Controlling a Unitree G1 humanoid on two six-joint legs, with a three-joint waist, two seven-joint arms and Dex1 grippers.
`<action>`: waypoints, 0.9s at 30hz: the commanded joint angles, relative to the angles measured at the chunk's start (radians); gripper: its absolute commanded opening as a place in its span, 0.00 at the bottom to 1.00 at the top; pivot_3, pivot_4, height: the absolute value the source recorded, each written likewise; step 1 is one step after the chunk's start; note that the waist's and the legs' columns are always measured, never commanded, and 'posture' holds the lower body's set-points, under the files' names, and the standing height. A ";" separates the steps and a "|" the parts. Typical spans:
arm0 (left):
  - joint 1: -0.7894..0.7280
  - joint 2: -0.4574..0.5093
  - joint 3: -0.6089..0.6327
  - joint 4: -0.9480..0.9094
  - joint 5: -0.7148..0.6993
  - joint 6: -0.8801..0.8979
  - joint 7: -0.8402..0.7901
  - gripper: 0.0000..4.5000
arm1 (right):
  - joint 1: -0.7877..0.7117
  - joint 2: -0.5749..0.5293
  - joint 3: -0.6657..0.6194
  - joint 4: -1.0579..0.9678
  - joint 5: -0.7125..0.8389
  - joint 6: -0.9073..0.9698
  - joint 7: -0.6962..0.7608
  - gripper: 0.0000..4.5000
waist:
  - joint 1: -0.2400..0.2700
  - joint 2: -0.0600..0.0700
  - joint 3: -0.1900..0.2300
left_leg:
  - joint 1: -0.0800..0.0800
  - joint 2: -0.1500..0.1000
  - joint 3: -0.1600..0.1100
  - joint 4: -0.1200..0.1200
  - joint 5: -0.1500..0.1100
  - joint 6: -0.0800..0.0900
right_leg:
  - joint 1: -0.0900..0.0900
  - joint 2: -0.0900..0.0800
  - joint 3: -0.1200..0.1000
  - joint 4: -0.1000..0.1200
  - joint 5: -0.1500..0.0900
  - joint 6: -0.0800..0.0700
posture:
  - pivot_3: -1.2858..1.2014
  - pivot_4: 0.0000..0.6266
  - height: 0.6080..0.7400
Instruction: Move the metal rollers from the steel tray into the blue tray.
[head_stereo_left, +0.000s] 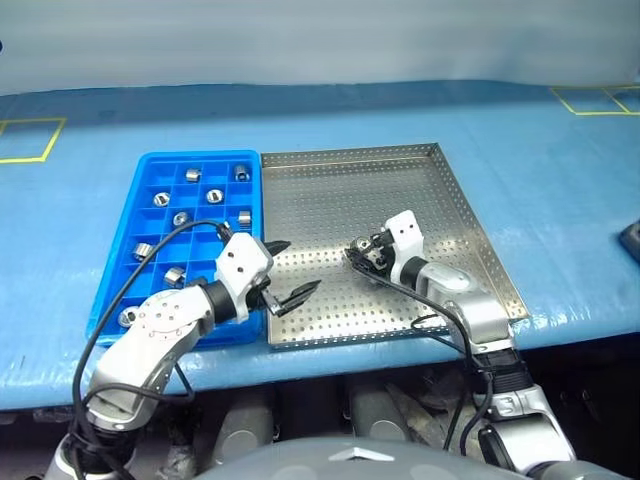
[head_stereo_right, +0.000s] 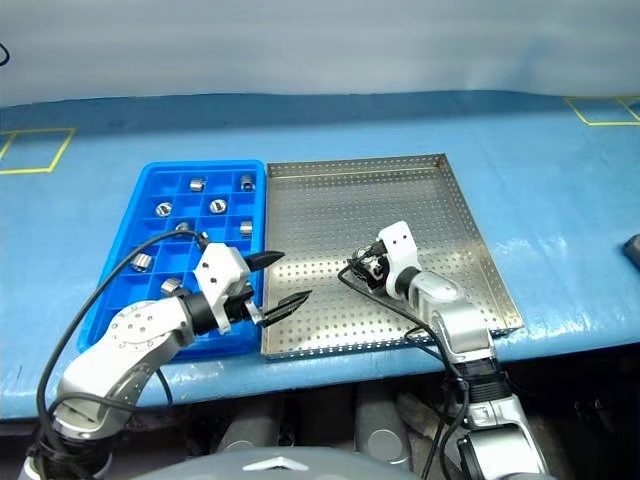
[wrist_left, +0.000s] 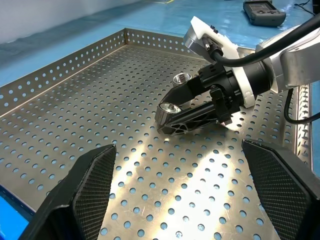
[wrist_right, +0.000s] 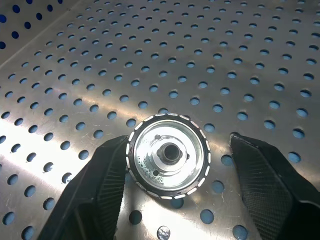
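The steel tray lies on the blue table, with the blue tray against its left side. Several metal rollers sit in the blue tray's compartments. My right gripper is low over the middle of the steel tray, its fingers on either side of one roller lying flat, hollow centre up. One finger touches that roller and a small gap remains at the other, so the gripper is open. Another roller lies just beside that gripper. My left gripper is open and empty above the steel tray's front left corner.
A black handheld device lies on the table to the right of the steel tray. Yellow tape squares mark the blue cover at the far left and far right. The table's front edge runs just in front of both trays.
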 joint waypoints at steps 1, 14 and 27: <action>0.005 0.005 0.007 -0.011 0.009 -0.030 0.004 0.98 | -0.016 0.006 -0.017 -0.013 -0.001 -0.020 -0.007 0.51 | 0.000 0.000 0.000 | 0.000 0.000 0.000 0.000 0.000 0.000 | 0.000 0.000 0.000 0.000 0.000 0.000 | 0.47 0.24 1.00; 0.054 0.008 0.074 -0.032 -0.029 -0.020 0.007 0.98 | -0.044 0.073 -0.083 -0.083 0.012 -0.030 -0.123 0.51 | -0.002 0.001 0.000 | 0.000 0.000 0.000 0.000 0.000 0.000 | -0.001 0.000 0.000 0.000 0.000 0.000 | 0.47 0.24 1.00; 0.064 0.007 0.073 -0.037 -0.021 -0.023 0.031 0.98 | -0.055 0.035 -0.047 -0.044 -0.023 0.045 -0.103 0.16 | 0.004 0.001 0.000 | 0.000 0.000 0.000 0.000 0.000 0.000 | 0.000 0.000 0.000 0.000 0.000 0.000 | 0.48 0.24 1.00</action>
